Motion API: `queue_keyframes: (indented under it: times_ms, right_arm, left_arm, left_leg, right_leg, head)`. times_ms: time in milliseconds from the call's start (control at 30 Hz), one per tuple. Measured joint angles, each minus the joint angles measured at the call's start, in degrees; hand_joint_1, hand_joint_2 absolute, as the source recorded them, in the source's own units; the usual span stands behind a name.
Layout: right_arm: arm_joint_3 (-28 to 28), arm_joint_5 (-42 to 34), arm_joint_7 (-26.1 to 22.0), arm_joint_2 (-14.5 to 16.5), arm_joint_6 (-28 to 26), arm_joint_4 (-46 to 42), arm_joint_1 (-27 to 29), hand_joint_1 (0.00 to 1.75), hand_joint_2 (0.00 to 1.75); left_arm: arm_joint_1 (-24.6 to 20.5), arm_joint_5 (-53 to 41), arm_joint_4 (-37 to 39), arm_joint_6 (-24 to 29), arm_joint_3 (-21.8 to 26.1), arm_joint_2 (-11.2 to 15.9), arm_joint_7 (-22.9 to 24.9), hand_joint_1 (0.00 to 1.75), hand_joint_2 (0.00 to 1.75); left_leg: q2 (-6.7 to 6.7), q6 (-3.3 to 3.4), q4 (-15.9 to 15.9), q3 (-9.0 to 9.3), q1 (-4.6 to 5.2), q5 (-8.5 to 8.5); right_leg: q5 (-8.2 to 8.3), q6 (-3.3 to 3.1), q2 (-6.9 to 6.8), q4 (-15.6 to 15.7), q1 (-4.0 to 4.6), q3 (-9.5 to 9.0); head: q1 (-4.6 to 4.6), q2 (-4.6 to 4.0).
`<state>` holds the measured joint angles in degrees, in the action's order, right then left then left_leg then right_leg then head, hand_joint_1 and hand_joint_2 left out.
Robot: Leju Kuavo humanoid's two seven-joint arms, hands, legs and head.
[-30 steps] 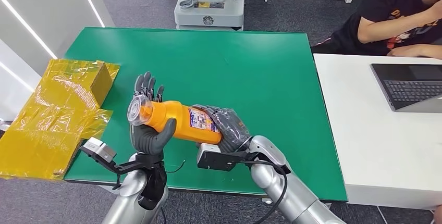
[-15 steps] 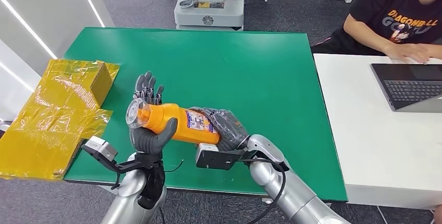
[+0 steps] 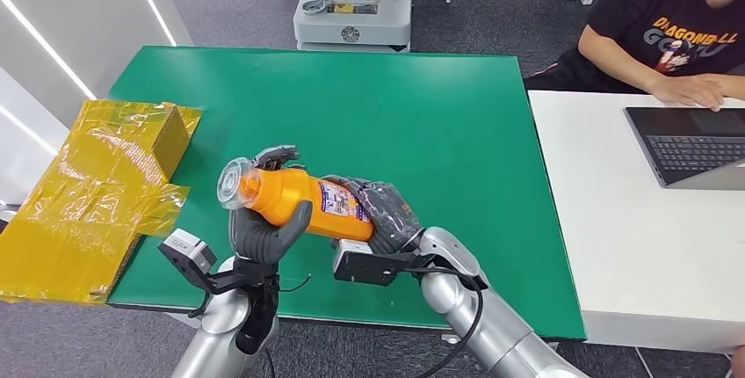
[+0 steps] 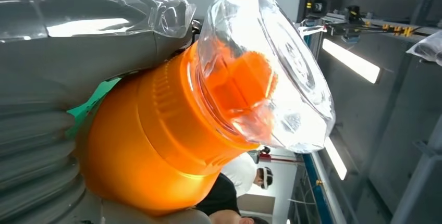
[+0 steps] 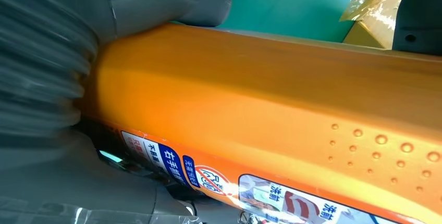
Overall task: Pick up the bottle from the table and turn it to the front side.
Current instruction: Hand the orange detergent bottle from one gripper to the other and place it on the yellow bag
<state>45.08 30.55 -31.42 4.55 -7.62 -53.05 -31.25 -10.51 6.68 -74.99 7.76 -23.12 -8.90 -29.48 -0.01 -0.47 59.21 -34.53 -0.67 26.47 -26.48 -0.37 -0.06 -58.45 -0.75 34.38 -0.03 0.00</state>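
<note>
The orange bottle (image 3: 294, 203) is held lying sideways above the near edge of the green table (image 3: 457, 132), clear cap to the left. Its base is gripped by the right hand (image 3: 384, 214), its neck clasped by the left hand (image 3: 264, 228). Pick-up is judged done; label partly up, so turning to front approx. halfway.

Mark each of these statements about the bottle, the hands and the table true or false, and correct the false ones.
1. The orange bottle lies flat on the green table. False: both hands hold it above the table.
2. The left hand grips the bottle near its clear cap. True.
3. The right hand holds the bottle's base end. True.
4. The yellow wrapping sits at the table's right edge. False: it is at the left edge.
5. A laptop rests on the white table. True.
</note>
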Motion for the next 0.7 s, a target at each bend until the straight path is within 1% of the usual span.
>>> queue_keyframes:
  times_ms: [333,600,633,667,700]
  right_arm:
    - [0.0,-0.2,-0.5,0.0,0.2,0.0,0.5,1.75,1.75]
    - [0.0,0.4,0.0,0.0,0.4,0.0,0.8,1.75,1.75]
    - [0.0,0.4,0.1,0.0,0.4,0.0,0.8,1.72,1.75]
    - [0.0,0.5,0.1,0.0,0.3,0.0,0.9,1.65,1.75]
    - [0.0,0.5,0.2,0.0,0.3,0.0,0.9,1.22,1.75]
  left_arm:
    - [0.0,-0.3,0.0,-0.4,0.0,0.0,0.1,1.75,1.75]
    - [0.1,-0.6,0.0,-0.6,0.0,0.0,0.1,1.75,1.75]
    - [0.1,-0.7,0.0,-0.6,0.0,0.0,0.2,1.75,1.75]
    - [0.2,-0.7,0.0,-0.6,0.0,0.0,0.2,1.75,1.75]
    - [0.2,-0.8,0.0,-0.6,0.0,0.0,0.3,1.75,1.75]
  left_leg:
    - [0.00,0.00,0.0,0.00,0.00,0.00]
    - [-0.01,0.00,0.0,0.00,0.00,0.00]
    - [-0.01,0.00,0.0,0.00,0.00,0.00]
    - [-0.01,0.00,0.0,0.00,0.00,0.00]
    - [-0.01,0.00,0.0,0.00,0.00,0.00]
  right_leg:
    - [0.00,0.00,0.00,0.0,0.00,0.00]
    - [0.00,0.00,0.00,0.0,0.00,-0.01]
    - [0.00,0.00,0.00,0.0,0.00,-0.01]
    - [0.00,0.00,-0.01,0.0,0.00,-0.01]
    - [0.00,0.00,0.00,0.0,0.00,0.00]
  head:
    - [0.01,0.00]
    - [0.01,0.00]
    - [0.00,0.00]
    - [0.00,0.00]
    - [0.00,0.00]
